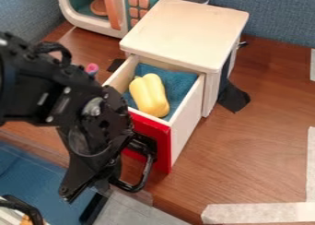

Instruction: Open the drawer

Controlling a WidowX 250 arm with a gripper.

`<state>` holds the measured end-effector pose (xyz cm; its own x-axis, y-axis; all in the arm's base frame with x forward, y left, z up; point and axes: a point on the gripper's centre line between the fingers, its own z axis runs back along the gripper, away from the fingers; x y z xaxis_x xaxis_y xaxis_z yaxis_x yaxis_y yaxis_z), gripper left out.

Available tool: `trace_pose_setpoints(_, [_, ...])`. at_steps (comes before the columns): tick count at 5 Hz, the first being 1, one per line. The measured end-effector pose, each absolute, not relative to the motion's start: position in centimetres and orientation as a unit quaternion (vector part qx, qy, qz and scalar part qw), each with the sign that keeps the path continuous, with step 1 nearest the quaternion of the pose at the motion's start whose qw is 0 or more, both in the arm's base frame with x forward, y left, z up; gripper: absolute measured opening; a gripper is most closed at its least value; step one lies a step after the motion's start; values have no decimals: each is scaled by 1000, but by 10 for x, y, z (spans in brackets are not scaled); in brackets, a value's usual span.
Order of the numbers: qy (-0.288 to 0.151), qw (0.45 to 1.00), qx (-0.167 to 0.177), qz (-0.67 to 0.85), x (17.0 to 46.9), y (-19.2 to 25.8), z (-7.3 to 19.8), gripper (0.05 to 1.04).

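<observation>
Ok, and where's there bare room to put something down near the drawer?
The cabinet's top is bare. So is the wood between the drawer's right side and the white tape, below the black patch. It's crowded at the handle, where the arm hangs close, and the yellow toy takes up part of the drawer.

So we've got the drawer [185, 137] sitting wide open, sticking out of its little whitish cabinet [190, 30] toward the lower left of the camera view. It's got pale sides, a bright red front [161, 143] and a chunky curved black handle [147, 169]. We can see right down into it, and there's blue lining [179, 83] inside. Looks pretty level to us.
</observation>
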<state>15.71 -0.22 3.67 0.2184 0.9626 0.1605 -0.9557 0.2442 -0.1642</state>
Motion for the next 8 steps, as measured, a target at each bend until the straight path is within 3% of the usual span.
trace_pose_setpoints(1, [-117, 804, -10, 582, 155, -2, 36, 436])
trace_pose_setpoints(2, [-125, 811, -5, 571, 154, 1, 36, 758])
trace_pose_setpoints(3, [-131, 811, -7, 570, 155, 6, 40, 1007])
trace_pose_setpoints(6, [-129, 850, -46, 508, 150, 12, 88, 1001])
trace_pose_setpoints(7, [-121, 907, -57, 400, 165, 10, 106, 1001])
trace_pose_setpoints(8, [-151, 942, -8, 299, 191, -6, 129, 1001])
